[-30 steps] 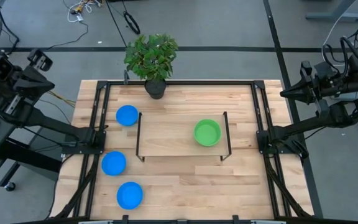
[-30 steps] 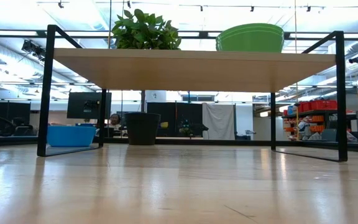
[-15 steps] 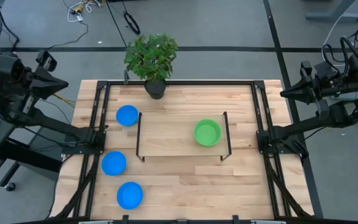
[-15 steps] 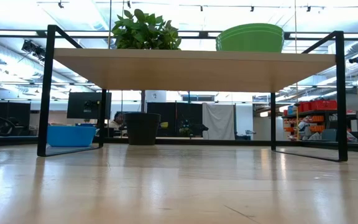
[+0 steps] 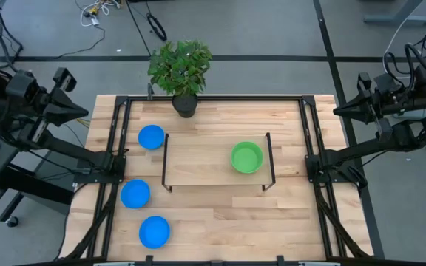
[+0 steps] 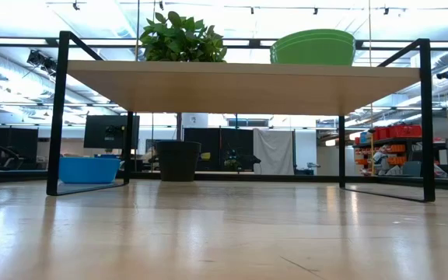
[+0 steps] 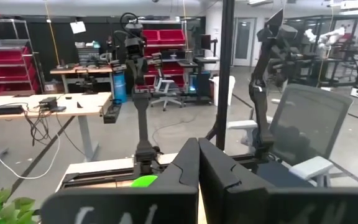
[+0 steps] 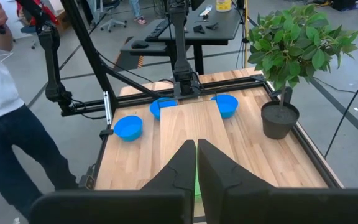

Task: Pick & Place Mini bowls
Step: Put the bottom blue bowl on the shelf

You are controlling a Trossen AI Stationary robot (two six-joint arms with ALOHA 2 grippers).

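Note:
Three blue mini bowls rest base-down on the table's left side in the high view: the far bowl point(image 5: 151, 137), the middle bowl point(image 5: 135, 194) and the near bowl point(image 5: 154, 231). A green bowl point(image 5: 246, 157) sits on the raised wooden stand point(image 5: 198, 159); it shows on the stand's top in the low view point(image 6: 313, 47). My left gripper point(image 5: 85, 113) hovers shut beyond the table's far left corner. My right gripper point(image 5: 337, 111) hovers shut off the far right corner. Each wrist view shows its own gripper's fingertips point(image 8: 196, 144) closed together.
A leafy plant in a dark pot point(image 5: 185, 105) stands at the table's far edge. The stand's black legs point(image 6: 58, 117) rise from mid-table. Black arm mounts point(image 5: 102, 162) flank both sides. A person point(image 8: 5, 124) stands beyond the table's left side in the right wrist view.
My left arm has swung toward the table's right, bringing its gripper closer to the far left corner, still shut. The right arm and all bowls have stayed put.

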